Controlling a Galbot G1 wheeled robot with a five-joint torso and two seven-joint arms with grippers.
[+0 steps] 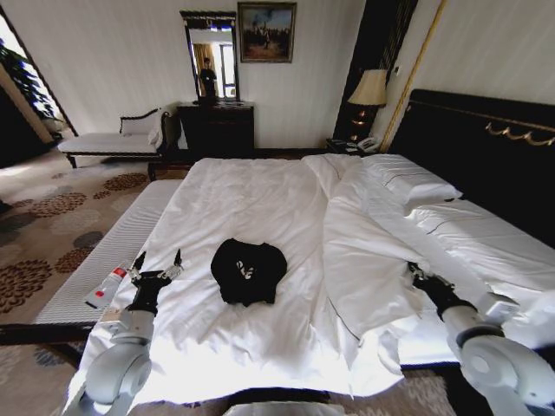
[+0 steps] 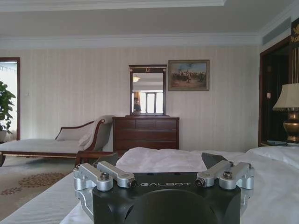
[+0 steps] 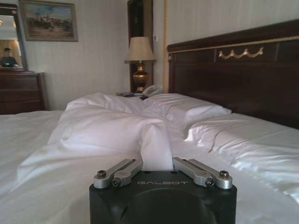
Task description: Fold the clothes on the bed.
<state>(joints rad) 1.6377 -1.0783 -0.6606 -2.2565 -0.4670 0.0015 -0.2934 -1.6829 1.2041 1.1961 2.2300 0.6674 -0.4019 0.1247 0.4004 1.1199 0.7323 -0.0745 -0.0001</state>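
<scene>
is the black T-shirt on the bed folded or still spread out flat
Folded, or at least bunched: the black T-shirt lies as a compact rounded bundle on the bed, with no sleeves laid out flat.

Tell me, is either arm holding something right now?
Yes, the right arm is. The left end effector is open beside the black "FREE!" T-shirt; the right end effector is gripping white bedding.

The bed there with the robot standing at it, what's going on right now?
A two-armed robot faces the bed, where a black T-shirt lies bunched up on the white sheet. Neither hand touches it. The left hand sits open near the bed's left edge, beside the shirt. The right hand grips the rumpled duvet, off to the shirt's right. Folding hasn't visibly begun.
</scene>
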